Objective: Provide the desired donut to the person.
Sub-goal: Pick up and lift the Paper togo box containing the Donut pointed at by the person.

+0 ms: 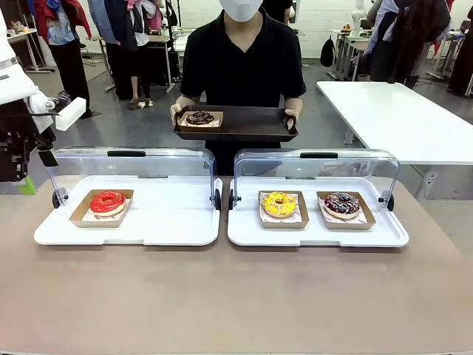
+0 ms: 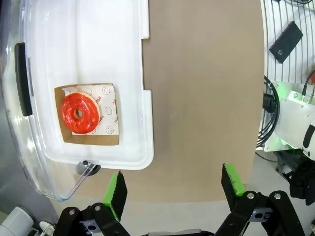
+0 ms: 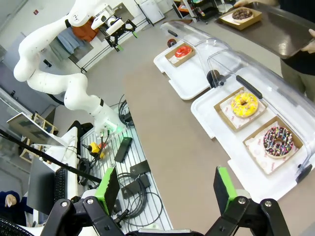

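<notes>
Red icing marks the first candidate. The red donut (image 2: pixel 78 114) sits on its card in the left white tray (image 2: pixel 98 39), ahead of the left tool (image 2: pixel 172 184) and off beyond one finger, not between the two. That tool stands wide open and holds nothing.

The right tool (image 3: pixel 166 183) is also fully open and empty. Ahead of it the yellow donut (image 3: pixel 244 104) lies farther off and the sprinkled donut (image 3: pixel 278 141) nearer, both out past one finger.

The person (image 1: pixel 242 59) waits beyond the trays with a dark tray (image 1: pixel 244 127) that already carries a chocolate donut (image 1: pixel 199 117). Nothing tells you which donut is wanted, so I'd wait for a sign. Then come down astride the card, clear of the raised clear lid (image 1: pixel 162 164), and grip the card, not the icing.

The left wrist view gives you the donut's offset from the fingers. The front view gives the lid's height, which the wrist view flattens.
</notes>
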{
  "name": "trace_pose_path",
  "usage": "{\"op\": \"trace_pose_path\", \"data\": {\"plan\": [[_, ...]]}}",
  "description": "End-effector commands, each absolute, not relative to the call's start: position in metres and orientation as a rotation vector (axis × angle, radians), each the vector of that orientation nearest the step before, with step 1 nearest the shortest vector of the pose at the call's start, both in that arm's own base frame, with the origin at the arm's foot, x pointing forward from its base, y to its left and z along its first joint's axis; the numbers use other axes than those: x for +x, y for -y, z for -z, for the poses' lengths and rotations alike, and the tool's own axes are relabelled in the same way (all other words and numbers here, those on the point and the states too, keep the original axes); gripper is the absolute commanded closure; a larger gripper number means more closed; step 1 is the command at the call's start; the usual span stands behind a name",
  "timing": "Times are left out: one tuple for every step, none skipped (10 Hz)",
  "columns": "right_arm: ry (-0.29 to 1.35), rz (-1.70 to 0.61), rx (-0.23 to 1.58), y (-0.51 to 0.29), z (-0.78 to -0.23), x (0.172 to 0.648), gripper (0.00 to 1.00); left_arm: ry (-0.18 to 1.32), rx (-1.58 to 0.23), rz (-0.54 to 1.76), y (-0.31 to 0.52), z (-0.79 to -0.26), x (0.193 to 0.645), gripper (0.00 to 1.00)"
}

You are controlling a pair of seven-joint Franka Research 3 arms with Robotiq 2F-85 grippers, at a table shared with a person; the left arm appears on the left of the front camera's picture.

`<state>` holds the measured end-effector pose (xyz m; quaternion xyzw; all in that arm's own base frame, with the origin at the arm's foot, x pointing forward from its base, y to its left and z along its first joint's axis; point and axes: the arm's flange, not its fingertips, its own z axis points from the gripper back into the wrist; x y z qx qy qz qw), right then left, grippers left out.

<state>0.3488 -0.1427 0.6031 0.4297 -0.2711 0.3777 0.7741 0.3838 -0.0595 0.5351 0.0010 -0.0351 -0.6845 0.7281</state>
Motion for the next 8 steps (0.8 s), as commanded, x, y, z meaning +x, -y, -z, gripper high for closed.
{"op": "trace_pose_path", "data": {"plan": [[0.597,-0.826,0.942,0.143,-0.604,0.349,0.0,0.077,0.002,1.508,0.059,-0.535,0.384,0.0],[0.597,-0.826,0.942,0.143,-0.604,0.349,0.0,0.263,-0.215,1.5,0.046,-0.556,0.405,0.0],[0.597,-0.826,0.942,0.143,-0.604,0.349,0.0,0.435,-0.391,1.469,0.018,-0.568,0.421,0.0],[0.597,-0.826,0.942,0.143,-0.604,0.349,0.0,0.539,-0.537,1.439,-0.015,-0.57,0.43,0.0],[0.597,-0.826,0.942,0.143,-0.604,0.349,0.0,0.656,-0.639,1.401,-0.057,-0.555,0.429,0.0],[0.597,-0.826,0.942,0.143,-0.604,0.349,0.0,0.721,-0.676,1.358,-0.093,-0.541,0.427,0.0],[0.597,-0.826,0.942,0.143,-0.604,0.349,0.0,0.77,-0.775,1.308,-0.125,-0.532,0.428,0.0],[0.597,-0.826,0.942,0.143,-0.604,0.349,0.0,0.806,-0.89,1.256,-0.151,-0.519,0.42,0.0]]}}
